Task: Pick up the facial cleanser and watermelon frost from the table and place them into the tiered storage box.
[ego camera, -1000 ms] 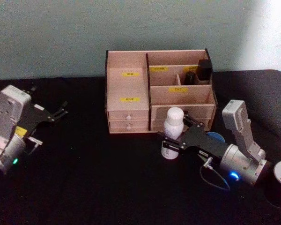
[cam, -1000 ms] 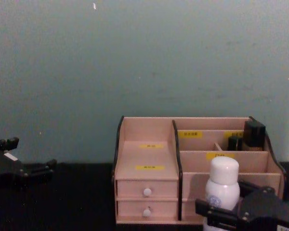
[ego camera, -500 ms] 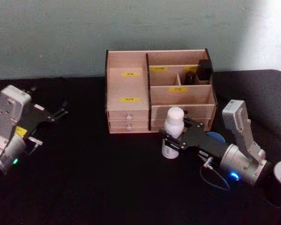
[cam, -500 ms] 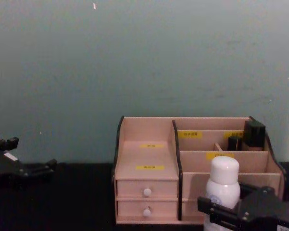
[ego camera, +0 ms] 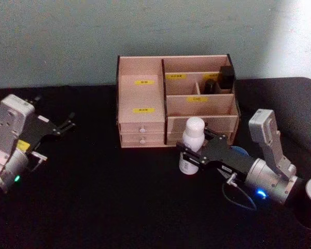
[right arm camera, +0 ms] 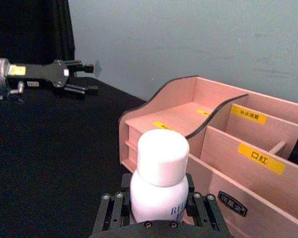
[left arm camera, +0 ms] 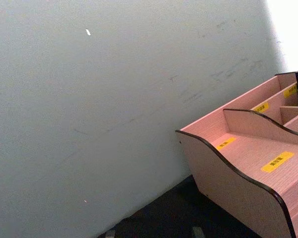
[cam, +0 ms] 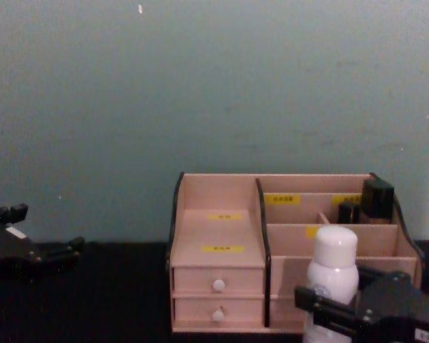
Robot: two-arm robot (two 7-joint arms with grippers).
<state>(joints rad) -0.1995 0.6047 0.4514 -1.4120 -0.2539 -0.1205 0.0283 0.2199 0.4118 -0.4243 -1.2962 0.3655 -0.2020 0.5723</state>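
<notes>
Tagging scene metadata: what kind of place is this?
Probably a lab test bench, not a home: a black-draped table, a bare teal wall, and staged props, the tiered storage box and the facial cleanser held by the right gripper. The left gripper hovers idle at left.

Head view: high, angled down over the tabletop (ego camera: 109, 202). Chest view: low, level, facing the wall (cam: 200, 86). Both, and the close wrist views, share the tiered storage box (ego camera: 142, 96).
</notes>
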